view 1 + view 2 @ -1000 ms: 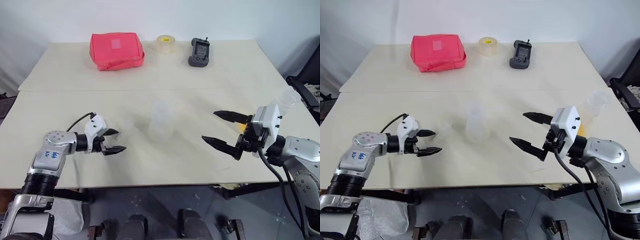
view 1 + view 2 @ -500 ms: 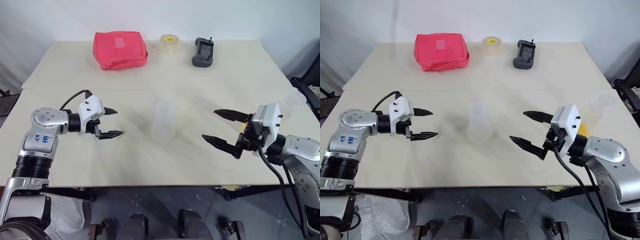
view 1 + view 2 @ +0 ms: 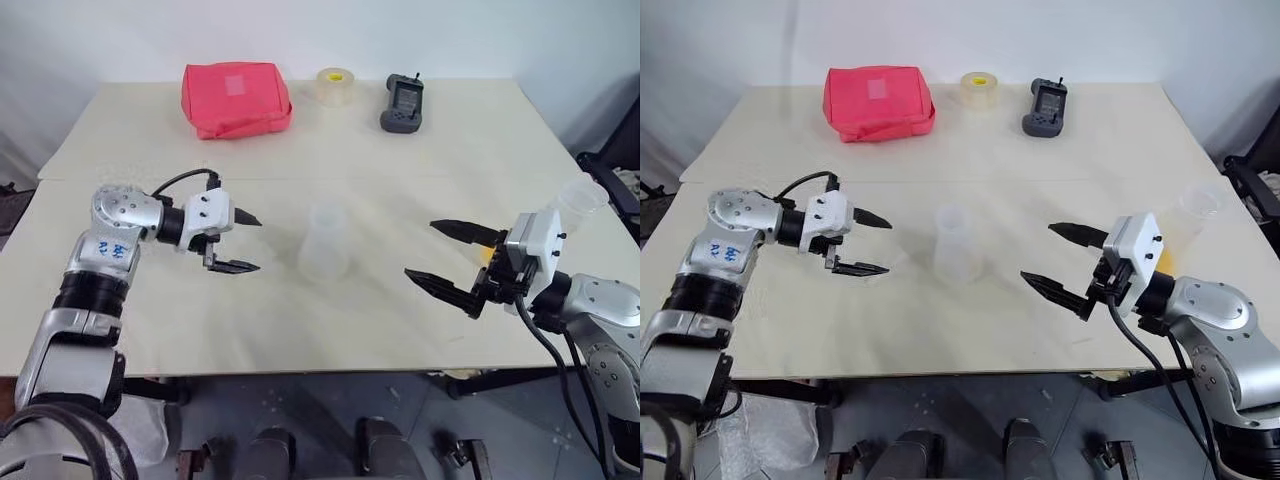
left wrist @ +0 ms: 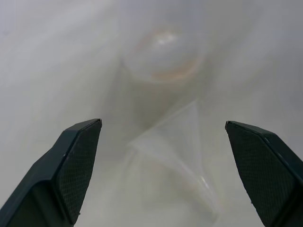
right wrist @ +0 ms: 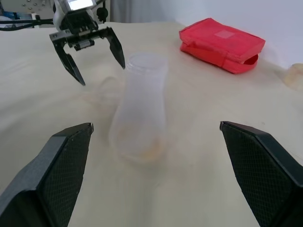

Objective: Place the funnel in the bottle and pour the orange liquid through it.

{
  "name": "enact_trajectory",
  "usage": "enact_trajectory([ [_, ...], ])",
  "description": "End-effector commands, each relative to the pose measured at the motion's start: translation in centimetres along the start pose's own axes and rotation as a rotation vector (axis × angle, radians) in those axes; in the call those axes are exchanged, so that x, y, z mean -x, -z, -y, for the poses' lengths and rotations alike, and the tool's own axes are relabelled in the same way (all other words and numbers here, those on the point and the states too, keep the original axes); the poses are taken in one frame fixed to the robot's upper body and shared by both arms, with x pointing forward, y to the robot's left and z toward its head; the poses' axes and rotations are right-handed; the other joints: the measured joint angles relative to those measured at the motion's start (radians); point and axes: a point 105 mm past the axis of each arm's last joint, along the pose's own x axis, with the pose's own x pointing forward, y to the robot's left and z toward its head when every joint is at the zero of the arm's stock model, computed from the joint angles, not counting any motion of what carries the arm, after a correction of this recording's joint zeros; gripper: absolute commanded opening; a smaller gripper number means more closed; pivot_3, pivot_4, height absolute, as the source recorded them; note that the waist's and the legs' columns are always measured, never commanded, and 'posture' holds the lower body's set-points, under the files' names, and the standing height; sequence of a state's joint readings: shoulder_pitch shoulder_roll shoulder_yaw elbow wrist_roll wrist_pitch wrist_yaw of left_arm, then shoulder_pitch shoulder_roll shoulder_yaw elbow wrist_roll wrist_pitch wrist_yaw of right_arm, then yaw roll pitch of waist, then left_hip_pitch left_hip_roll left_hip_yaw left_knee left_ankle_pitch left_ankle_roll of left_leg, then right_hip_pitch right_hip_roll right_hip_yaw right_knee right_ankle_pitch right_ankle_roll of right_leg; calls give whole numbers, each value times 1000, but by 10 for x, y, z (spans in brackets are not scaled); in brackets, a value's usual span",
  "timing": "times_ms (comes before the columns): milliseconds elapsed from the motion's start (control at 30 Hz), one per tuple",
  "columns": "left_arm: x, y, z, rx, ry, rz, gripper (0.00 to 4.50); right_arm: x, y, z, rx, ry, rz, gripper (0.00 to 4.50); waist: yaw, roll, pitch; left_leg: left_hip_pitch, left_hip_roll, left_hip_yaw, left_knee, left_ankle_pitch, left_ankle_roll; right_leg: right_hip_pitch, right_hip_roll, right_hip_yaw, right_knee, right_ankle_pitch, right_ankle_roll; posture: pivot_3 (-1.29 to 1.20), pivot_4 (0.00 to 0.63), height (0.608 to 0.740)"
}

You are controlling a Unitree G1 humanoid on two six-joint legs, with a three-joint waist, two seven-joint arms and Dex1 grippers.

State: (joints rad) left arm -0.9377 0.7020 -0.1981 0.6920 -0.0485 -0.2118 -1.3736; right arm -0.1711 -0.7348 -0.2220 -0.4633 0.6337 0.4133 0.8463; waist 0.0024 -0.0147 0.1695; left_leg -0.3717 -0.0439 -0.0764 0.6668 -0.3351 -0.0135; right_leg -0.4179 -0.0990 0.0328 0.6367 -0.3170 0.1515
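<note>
both my grippers wide open, holding nothing: left gripper (image 3: 243,242) near the funnel (image 4: 182,137), right gripper (image 3: 447,260) facing the bottle (image 3: 324,241)

Counted on the table (image 3: 300,150), which is seen as two joined tops with one seam across. One clear bottle (image 3: 325,243) is seen mid-table. One clear funnel (image 4: 182,137) is seen lying just left of the bottle. One clear cup (image 3: 1188,218) with orange liquid (image 3: 1164,256) is seen at the right edge. One red pouch (image 3: 234,98), one tape roll (image 3: 333,86) and one dark handheld device (image 3: 401,104) are counted along the far edge. Two grippers are counted: left gripper (image 3: 243,243), right gripper (image 3: 444,258), each with two black fingers, four fingers in all.
</note>
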Motion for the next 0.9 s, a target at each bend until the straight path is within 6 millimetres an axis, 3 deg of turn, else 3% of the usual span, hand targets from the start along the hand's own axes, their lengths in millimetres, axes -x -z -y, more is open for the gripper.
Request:
enact_trajectory([
  [33, -5, -5, -5, -67, 58, -11, 4442, 1, -10, -1, 45, 12, 33, 4500, 0, 0, 0, 0, -2, 0, 0, 0, 0, 0, 0, 0, 0, 0, 0, 0, 150, 740],
  [300, -12, -8, -12, -124, 153, -66, 4442, 5, -11, -11, 38, -5, 33, 4500, -6, -1, 1, 0, -3, 2, 0, -1, 2, 0, 0, 0, 0, 0, 1, 0, 150, 740],
  [600, -7, -2, -12, -118, 188, -122, 4442, 10, -3, -41, 24, -176, -35, 4500, -2, -3, 2, -1, -3, 2, 1, -1, 2, -1, 0, 0, 0, 1, 1, 0, 150, 740],
  [900, -7, -9, -15, -122, 186, -84, 4442, 2, 3, -50, -4, -224, -12, 4500, -2, -4, 2, -1, -3, 1, 2, -1, 2, -1, 0, 0, 1, 1, 2, 0, 150, 740],
])
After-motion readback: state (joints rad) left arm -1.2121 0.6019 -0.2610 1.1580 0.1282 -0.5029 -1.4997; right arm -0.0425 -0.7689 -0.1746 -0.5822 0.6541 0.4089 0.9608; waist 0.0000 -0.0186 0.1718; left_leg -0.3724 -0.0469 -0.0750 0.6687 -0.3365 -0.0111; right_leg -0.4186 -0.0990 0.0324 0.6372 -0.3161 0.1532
